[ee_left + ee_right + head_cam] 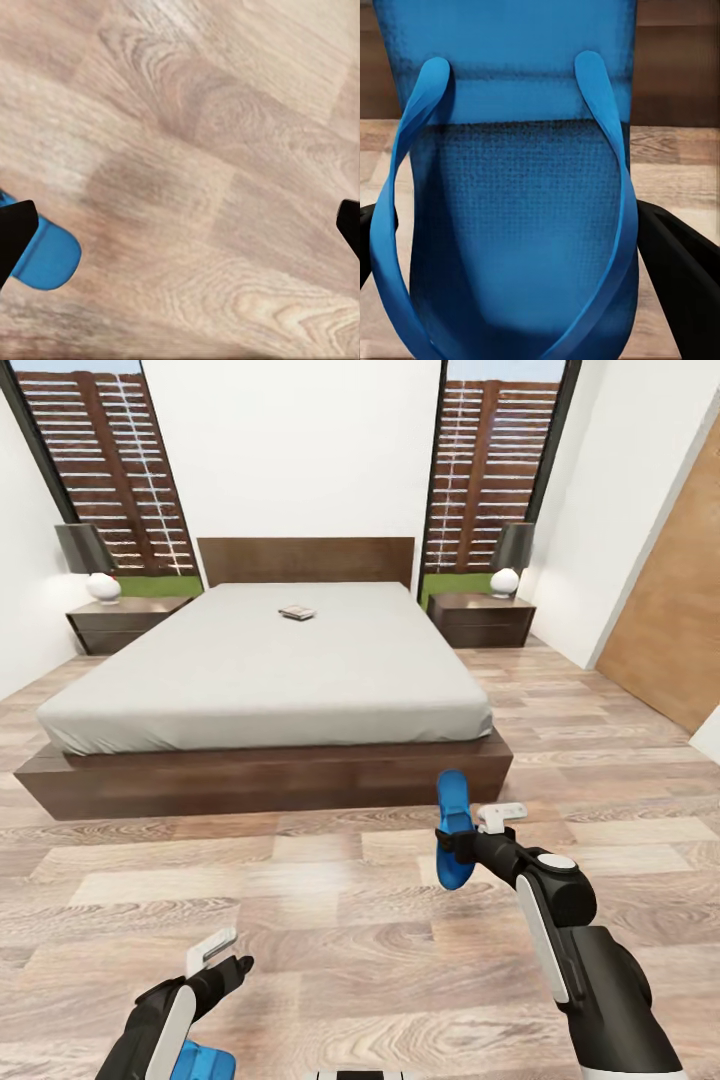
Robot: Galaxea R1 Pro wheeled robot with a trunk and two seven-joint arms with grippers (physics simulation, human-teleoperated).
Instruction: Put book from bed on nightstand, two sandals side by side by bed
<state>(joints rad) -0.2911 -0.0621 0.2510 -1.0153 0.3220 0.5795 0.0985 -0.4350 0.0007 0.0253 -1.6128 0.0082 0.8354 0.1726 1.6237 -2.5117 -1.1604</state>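
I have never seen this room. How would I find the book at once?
Look at the large bed in the middle of the room, with its pale grey mattress. The book lies flat on the mattress near the headboard. It is the one small object on that plain surface.

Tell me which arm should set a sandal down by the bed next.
Right. The right gripper already holds a sandal just short of the bed; the left gripper is open, farther back, the other sandal on the floor.
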